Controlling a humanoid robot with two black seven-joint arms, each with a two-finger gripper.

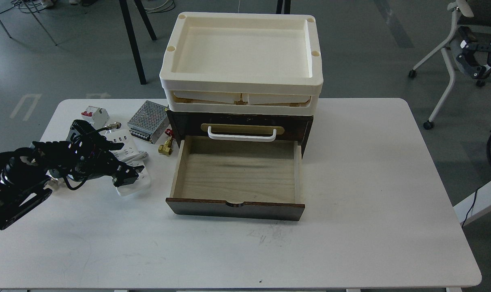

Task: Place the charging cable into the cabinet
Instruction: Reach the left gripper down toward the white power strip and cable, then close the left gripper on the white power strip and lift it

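Note:
The charging cable, a flat white power strip (123, 145) with a white cord coiled round its middle, lies on the table left of the cabinet. My left gripper (125, 177) is low over the strip's near half and hides part of it. Its fingers are a dark mass, so I cannot tell whether they are open or gripping. The cabinet (241, 121) is dark brown with a white bar handle (242, 134). Its lower drawer (237, 174) is pulled out, showing an empty pale wood interior. My right gripper is partly in view at the top right edge.
Stacked cream trays (241, 83) sit on top of the cabinet. A metal mesh box (148, 120), a small white circuit breaker (95, 115) and a brass valve (165, 147) lie around the strip. The table (371, 194) is white.

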